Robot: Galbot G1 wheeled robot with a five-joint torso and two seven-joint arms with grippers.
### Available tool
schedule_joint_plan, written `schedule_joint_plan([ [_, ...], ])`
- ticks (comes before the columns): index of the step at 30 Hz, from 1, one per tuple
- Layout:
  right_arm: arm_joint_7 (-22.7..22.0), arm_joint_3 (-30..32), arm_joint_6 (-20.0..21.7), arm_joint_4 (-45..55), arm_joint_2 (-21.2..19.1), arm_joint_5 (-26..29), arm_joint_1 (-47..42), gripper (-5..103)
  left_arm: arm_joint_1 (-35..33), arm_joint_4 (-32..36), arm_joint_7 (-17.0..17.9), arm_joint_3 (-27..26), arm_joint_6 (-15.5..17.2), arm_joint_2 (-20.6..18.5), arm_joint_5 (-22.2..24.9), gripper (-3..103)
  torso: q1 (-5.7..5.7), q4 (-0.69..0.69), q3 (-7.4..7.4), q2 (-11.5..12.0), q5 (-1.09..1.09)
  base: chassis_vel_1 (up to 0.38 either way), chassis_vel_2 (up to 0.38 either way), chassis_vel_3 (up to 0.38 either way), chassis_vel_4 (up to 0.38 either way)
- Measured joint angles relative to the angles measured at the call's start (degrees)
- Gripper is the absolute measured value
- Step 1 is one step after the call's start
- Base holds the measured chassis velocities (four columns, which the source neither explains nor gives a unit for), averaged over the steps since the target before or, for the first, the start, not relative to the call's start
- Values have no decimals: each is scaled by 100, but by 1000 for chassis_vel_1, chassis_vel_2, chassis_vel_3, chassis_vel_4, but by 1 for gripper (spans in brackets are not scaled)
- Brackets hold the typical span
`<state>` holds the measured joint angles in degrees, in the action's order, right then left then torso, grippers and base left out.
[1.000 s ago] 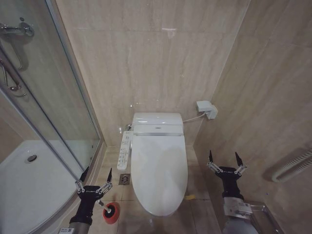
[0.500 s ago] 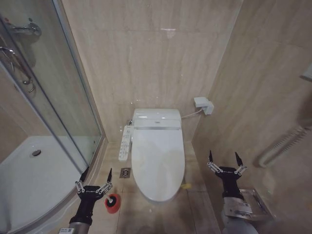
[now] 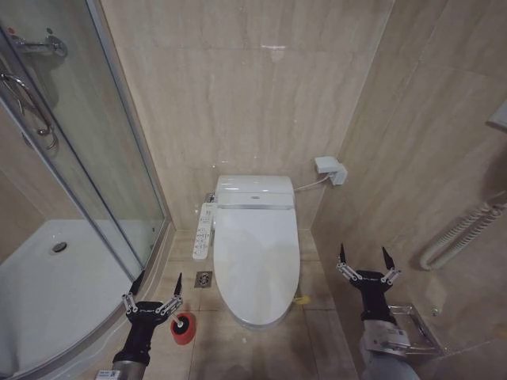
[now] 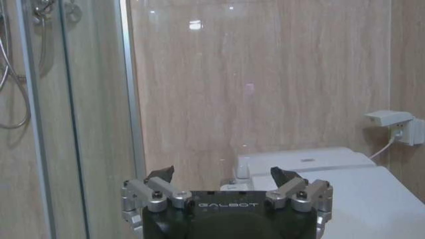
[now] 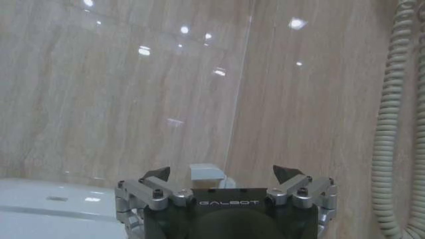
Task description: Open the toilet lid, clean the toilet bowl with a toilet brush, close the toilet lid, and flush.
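Toilet lid [image 3: 257, 265] is down over the toilet bowl [image 3: 255, 323], centre of the head frame against the back wall. Toilet brush [image 3: 183, 326] stands in its red holder on the floor tiles, lower left of centre, just beside the bowl's front-left edge. Left gripper [image 3: 154, 296] hovers lower left, fingers spread apart, empty, just above-left of the brush holder in frame. Right gripper [image 3: 364, 267] hovers lower right, fingers apart, empty, near the right wall. Shower tray [image 3: 47, 293] and glass door [image 3: 79, 142] fill the left side. Wall socket box [image 3: 331, 171] sits upper right of the tank.
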<state>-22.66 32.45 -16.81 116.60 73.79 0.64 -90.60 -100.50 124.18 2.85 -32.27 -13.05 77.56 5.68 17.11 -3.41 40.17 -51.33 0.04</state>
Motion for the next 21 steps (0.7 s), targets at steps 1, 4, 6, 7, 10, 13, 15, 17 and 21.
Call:
schedule_joint_plan([
  [1, 0, 0, 0, 0, 0, 0, 0, 100, 0, 0, 0, 0, 0, 0, 0, 98, -1, 0, 0, 0, 0, 0, 0, 0, 0],
  [4, 0, 0, 0, 0, 0, 0, -2, 100, 0, 0, 0, 0, 0, 0, 0, 98, -2, -1, -1, 0, 0, 0, 0, 0, 0],
  [6, 0, 0, 0, 0, 0, 0, -2, 100, 0, 0, 0, 0, 0, 0, 0, 98, -2, -1, -1, 0, 0, 0, 0, 0, 0],
  [7, 0, 0, 0, 0, 0, 0, -2, 100, 0, -1, 0, 0, 0, 0, 0, 98, -2, 0, -1, 0, 0, 0, 0, 0, 0],
  [10, 0, 0, 0, 0, 0, 0, -1, 100, 0, 0, 0, 0, 0, 0, 0, 98, -2, 0, -1, 0, -1, -58, -53, 57, 65],
  [13, 0, 0, 0, 0, 0, 0, 0, 100, 0, 0, 0, 1, 0, 0, 0, 98, -2, 0, 0, 0, 1, -80, -58, 76, 64],
  [15, 0, 1, 0, 0, 0, 0, 0, 100, 0, 0, 0, 2, 0, 0, 0, 98, -2, -1, 0, 0, 0, -84, -39, 67, 44],
  [17, 0, 0, 0, 0, 0, 0, 0, 100, 0, 0, 0, 2, 0, 0, 0, 98, -1, -1, 0, 0, 1, -54, -28, 55, 7],
  [21, 0, 0, 0, 0, 0, 0, 0, 100, 0, 0, 0, 1, 0, 0, 0, 98, -1, 0, 0, 0, 0, -14, -2, 4, 2],
])
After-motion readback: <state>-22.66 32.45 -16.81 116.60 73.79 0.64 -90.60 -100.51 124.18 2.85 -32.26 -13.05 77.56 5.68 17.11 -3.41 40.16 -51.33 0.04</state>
